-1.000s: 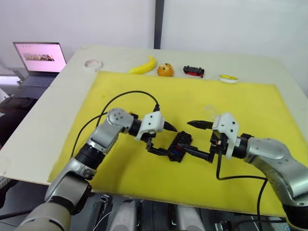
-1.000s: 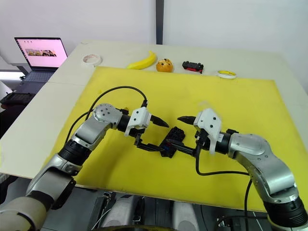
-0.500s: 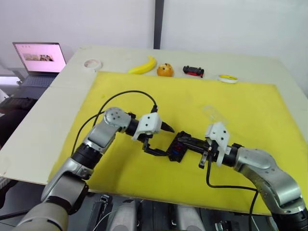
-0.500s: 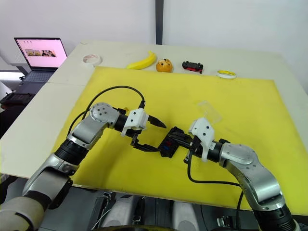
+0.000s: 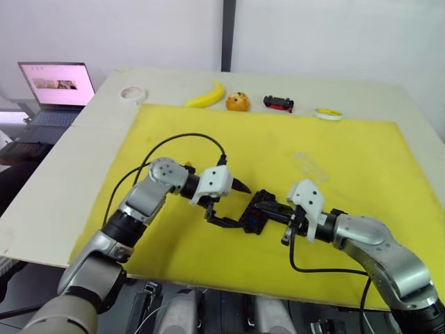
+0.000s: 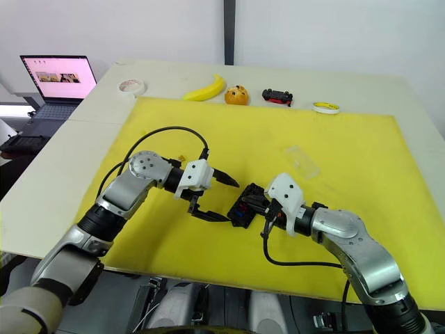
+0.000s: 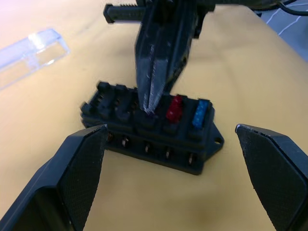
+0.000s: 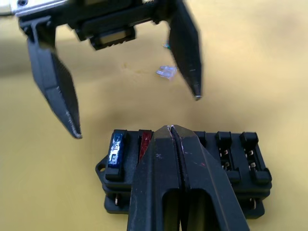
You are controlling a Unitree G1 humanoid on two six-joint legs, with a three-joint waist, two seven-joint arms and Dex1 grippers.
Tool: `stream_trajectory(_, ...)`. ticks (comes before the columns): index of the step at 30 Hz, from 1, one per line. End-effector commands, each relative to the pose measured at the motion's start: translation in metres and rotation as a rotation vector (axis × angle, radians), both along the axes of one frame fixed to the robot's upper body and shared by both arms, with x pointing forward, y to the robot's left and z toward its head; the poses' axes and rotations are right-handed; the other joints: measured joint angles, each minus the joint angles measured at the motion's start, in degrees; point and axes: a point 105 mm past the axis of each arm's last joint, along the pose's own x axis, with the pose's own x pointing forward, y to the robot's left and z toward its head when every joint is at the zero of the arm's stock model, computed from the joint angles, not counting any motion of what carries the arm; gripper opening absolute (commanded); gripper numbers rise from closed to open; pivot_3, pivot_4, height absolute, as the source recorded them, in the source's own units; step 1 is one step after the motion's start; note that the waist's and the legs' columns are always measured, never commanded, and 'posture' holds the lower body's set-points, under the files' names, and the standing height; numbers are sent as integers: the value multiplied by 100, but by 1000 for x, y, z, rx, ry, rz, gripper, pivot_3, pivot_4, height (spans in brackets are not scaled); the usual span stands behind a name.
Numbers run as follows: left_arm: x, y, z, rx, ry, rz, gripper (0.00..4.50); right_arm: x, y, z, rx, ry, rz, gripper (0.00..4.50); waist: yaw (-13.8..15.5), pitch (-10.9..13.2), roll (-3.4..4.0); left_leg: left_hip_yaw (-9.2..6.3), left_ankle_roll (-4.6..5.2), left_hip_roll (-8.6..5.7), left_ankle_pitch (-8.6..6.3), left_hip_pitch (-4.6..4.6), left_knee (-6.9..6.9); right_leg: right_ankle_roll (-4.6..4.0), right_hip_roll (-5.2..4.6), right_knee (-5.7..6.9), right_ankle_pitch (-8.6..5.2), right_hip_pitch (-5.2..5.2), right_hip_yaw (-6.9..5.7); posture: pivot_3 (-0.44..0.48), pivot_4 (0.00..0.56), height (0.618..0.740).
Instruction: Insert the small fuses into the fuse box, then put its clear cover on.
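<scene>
pressing clenched right fingers (image 8: 169, 131) onto fuse box (image 7: 149, 130); left fingers (image 7: 267, 163) spread wide.

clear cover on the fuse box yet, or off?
Off. The clear cover lies on the yellow mat, apart from the fuse box, whose slots are uncovered with a red fuse and a blue fuse seated.

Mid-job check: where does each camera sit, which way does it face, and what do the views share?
Head stereo pair: looks forward and down over both arms at the yellow mat.
Left wrist: sights along the left gripper, jaws open, toward the fuse box and clear cover.
Right wrist: sights along the right gripper, jaws shut over the box, facing the left gripper.
Shared: fuse box with red fuse and blue fuse.
</scene>
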Motion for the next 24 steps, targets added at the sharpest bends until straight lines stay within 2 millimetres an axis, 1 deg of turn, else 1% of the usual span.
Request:
stream_trajectory(1, -2, 19, 23, -81, 10, 94, 4500, -9, -8, 43, 97, -96, -18, 28, -5, 0, 0, -2, 0, 3, 0, 0, 0, 0, 0, 0, 0, 0, 0, 0, 150, 740)
stream_trajectory(2, -4, 31, 26, -96, 40, 146, 4500, -9, -21, 48, 106, -94, -58, 28, 2, 0, 0, -3, 0, 4, 0, 0, 0, 0, -2, 0, 0, 0, 0, 0, 150, 740)
stream_trajectory(3, -6, 39, 28, -103, 60, 180, 4500, -10, -29, 52, 111, -93, -85, 28, 5, 0, 0, -4, 0, 4, 0, 0, 0, 0, -8, 0, 0, 1, 0, 0, 150, 740)
stream_trajectory(4, -7, 53, 29, -107, 84, 244, 4500, -10, -46, 54, 97, -84, -140, 28, 11, 0, 0, -4, 0, 4, 0, 0, 0, 0, -12, 1, 0, 2, 0, 0, 150, 740)
stream_trajectory(5, -9, 62, 30, -108, 98, 286, 4500, -11, -57, 56, 86, -75, -175, 28, 18, 0, 0, -4, 1, 4, -1, 0, 0, 0, -13, -1, 0, 3, 0, 0, 150, 740)
stream_trajectory(7, -8, 89, 33, -118, 145, 422, 4500, -11, -97, 50, 8, -49, -306, 28, 38, 0, 0, -4, 4, 3, -2, 0, -1, 0, -16, -2, 0, 5, 0, 0, 150, 740)
stream_trajectory(8, -8, 105, 33, -122, 167, 493, 4500, -13, -120, 43, -49, -28, -375, 28, 50, 0, 0, -3, 4, 2, -2, 0, -1, 0, -17, -3, 0, 5, 0, 0, 150, 740)
stream_trajectory(9, -7, 124, 33, -126, 193, 573, 4500, -16, -144, 36, -101, 1, -444, 557, 55, 0, 0, -3, 4, 1, -2, 1, -1, 0, -17, -4, 0, 9, -1, 0, 150, 740)
stream_trajectory(10, -7, 139, 33, -128, 210, 638, 4500, -20, -162, 31, -145, 16, -491, 817, 54, 0, 0, -3, 4, 1, -3, 2, -2, 0, -17, -7, 0, 12, -2, 0, 150, 740)
stream_trajectory(12, -8, 168, 32, -128, 236, 758, 4500, -29, -190, 24, -220, 30, -549, 1855, 50, 0, 1, -3, 7, 1, -4, 6, -3, 0, -15, -9, 0, 16, -3, 0, 150, 740)
stream_trajectory(14, -8, 198, 27, -112, 242, 878, 4500, -37, -212, 24, -268, 30, -597, 2782, 40, 0, 2, 4, 7, 0, -4, 13, -4, 0, -12, -9, -1, 19, -2, 0, 150, 740)
stream_trajectory(15, -9, 208, 26, -104, 242, 916, 4500, -39, -220, 24, -275, 28, -614, 3302, 32, 0, 2, 4, 7, 1, -4, 22, -7, 0, -12, -9, -1, 26, -2, 0, 150, 740)
stream_trajectory(16, -10, 217, 24, -93, 240, 944, 4500, -40, -224, 26, -271, 26, -628, 3691, 0, 3, 3, 8, 7, 2, -4, 32, -11, 0, -12, -10, -1, 32, 0, 0, 150, 740)
stream_trajectory(17, -12, 228, 22, -80, 234, 981, 4500, -42, -229, 28, -277, 21, -644, 4225, -14, 3, 4, 12, 7, 5, -5, 76, -22, -2, -14, -18, -3, 71, 3, 0, 150, 740)
stream_trajectory(18, -14, 238, 21, -74, 233, 1012, 4500, -43, -233, 29, -285, 16, -655, 4466, -31, 3, 3, 13, 10, 9, -9, 99, -25, -3, -13, -24, -4, 94, 3, 0, 150, 740)
stream_trajectory(19, -16, 246, 21, -70, 232, 1037, 4500, -43, -235, 30, -287, 13, -664, 4466, -60, 3, 3, 13, 11, 12, -10, 102, -26, -6, -13, -24, -6, 98, 3, 0, 150, 740)
stream_trajectory(21, -19, 252, 22, -67, 225, 1059, 4500, -44, -234, 31, -284, 10, -662, 4466, -77, 3, 3, 13, 10, 15, -10, 102, -27, -6, -15, -23, -6, 98, 3, 0, 150, 740)
stream_trajectory(23, -19, 248, 25, -88, 240, 1054, 4500, -41, -225, 33, -269, 3, -627, 4466, -76, 3, 3, 12, 10, 15, -10, 102, -27, -6, -21, -22, -6, 97, 3, 0, 150, 740)
stream_trajectory(24, -19, 240, 27, -110, 263, 1039, 4500, -38, -214, 34, -255, -7, -594, 4466, -76, 3, 3, 13, 9, 15, -10, 101, -26, -6, -24, -22, -6, 97, 3, 0, 150, 740)
